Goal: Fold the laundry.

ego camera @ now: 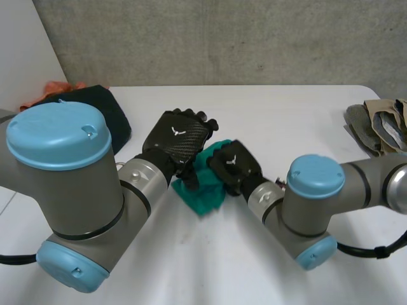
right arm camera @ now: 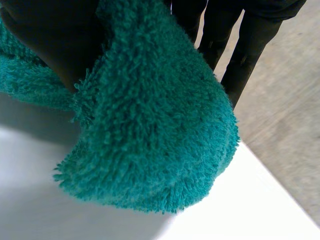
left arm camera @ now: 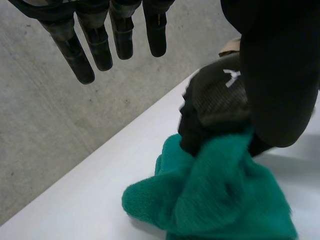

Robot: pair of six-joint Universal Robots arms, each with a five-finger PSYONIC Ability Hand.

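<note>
A small green terry cloth (ego camera: 205,192) lies bunched on the white table (ego camera: 210,260), between my two hands. My right hand (ego camera: 233,164) sits on its right side. In the right wrist view the green cloth (right arm camera: 160,125) runs between the thumb (right arm camera: 50,40) and the fingers (right arm camera: 245,40), pinched there and lifted off the table. In the left wrist view the right hand (left arm camera: 217,100) digs into the green cloth (left arm camera: 220,200). My left hand (ego camera: 179,136) hovers over the cloth's left side, its fingers (left arm camera: 117,37) straight and holding nothing.
A dark garment (ego camera: 109,108) and an orange cloth (ego camera: 56,88) lie at the table's back left. A pile of beige and grey garments (ego camera: 378,127) sits at the right edge. A grey wall (ego camera: 222,38) stands behind the table.
</note>
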